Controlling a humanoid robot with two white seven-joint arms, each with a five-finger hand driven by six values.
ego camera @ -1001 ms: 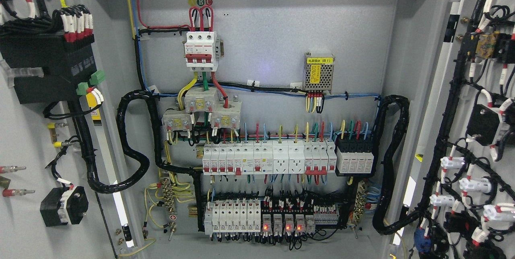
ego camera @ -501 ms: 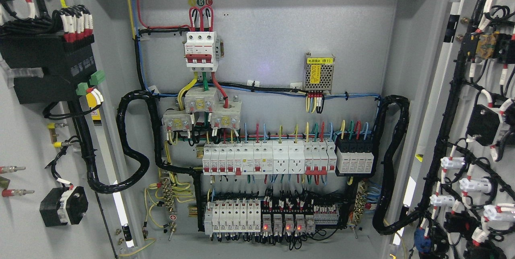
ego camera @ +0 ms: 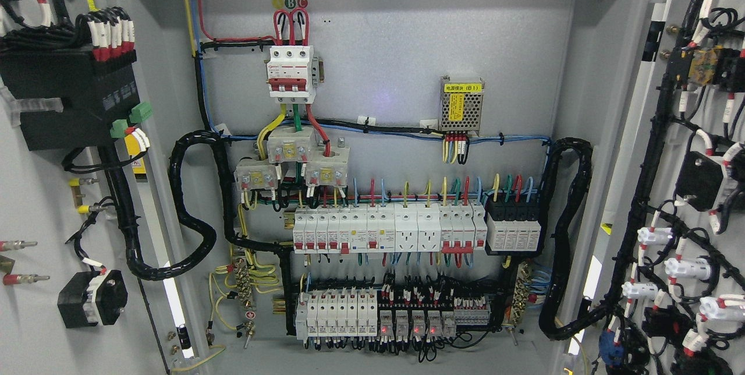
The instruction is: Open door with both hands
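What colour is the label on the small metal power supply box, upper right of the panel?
Yellow with black print, on the perforated metal power supply box; head view.

Two doors stand open: a left door (ego camera: pixel 35 200) at nine o'clock and a right door (ego camera: pixel 687 200) at three o'clock; one three-pole main breaker (ego camera: pixel 291 70) at eleven o'clock; one meshed power supply (ego camera: pixel 461 104) at one o'clock; three grey current transformers (ego camera: pixel 291 162) near centre; two rows of white breakers, upper row (ego camera: pixel 387 229) and lower row (ego camera: pixel 334 312), toward six o'clock; three red lit indicators (ego camera: pixel 409 329) at six o'clock.
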